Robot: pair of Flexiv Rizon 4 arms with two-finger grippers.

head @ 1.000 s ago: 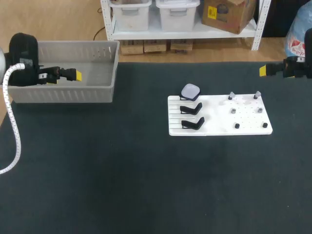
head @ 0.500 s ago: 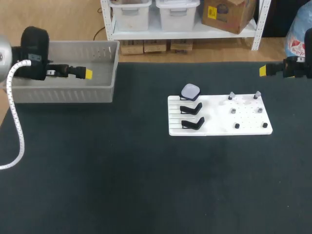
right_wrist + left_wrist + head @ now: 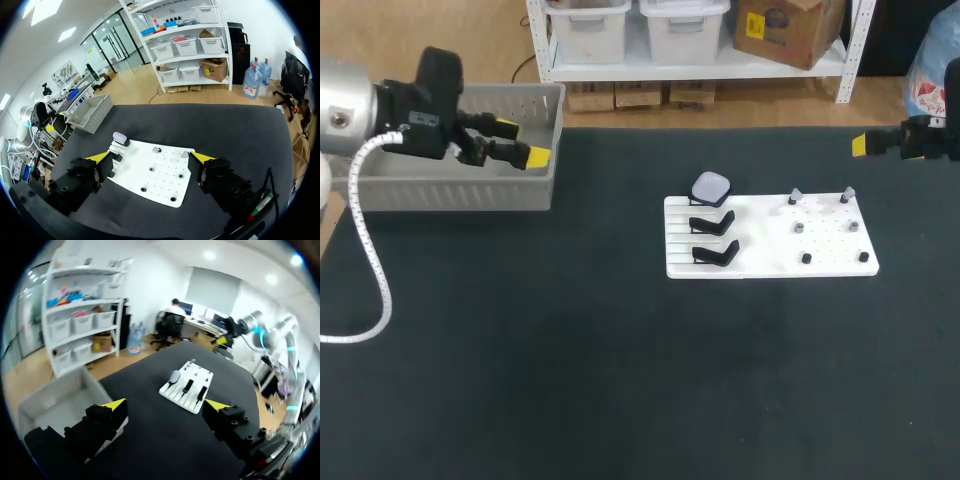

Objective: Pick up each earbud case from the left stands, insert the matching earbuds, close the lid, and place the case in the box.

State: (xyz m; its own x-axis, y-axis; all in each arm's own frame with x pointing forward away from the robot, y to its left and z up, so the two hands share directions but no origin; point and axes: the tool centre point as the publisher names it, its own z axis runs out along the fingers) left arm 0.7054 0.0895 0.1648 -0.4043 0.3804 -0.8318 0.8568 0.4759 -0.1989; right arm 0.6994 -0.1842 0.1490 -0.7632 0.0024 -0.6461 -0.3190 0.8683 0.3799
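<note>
table (image 3: 570, 380) carries one white board (image 3: 770, 236), taken here as the reference for all positions.

- earbud case (image 3: 711, 187): pale, lid closed, seated on the rearmost stand at the board's left end. it is also seen ahead of the left gripper in the left wrist view (image 3: 174, 376), and at the board's corner in the right wrist view (image 3: 119, 136).
- two black stands (image 3: 713, 222) sit in front of the case along the same left end — both empty.
- small pieces (image 3: 806, 258) stand in scattered pairs on the board's right half. whether they are earbuds or pegs cannot be told.
- grey box (image 3: 440, 195): well to the left of the board and slightly to its rear. contents cannot be told.
- left gripper (image 3: 522, 142): well to the left of the board, over the box's right end, near the wall on the board's side. the fingers are spread wide with nothing between them, as the left wrist view confirms (image 3: 165, 404).
- right gripper (image 3: 150, 158): off the board's right end and to its rear, well apart from it. the fingers are spread and hold nothing; the board lies ahead of them on the table.
</note>
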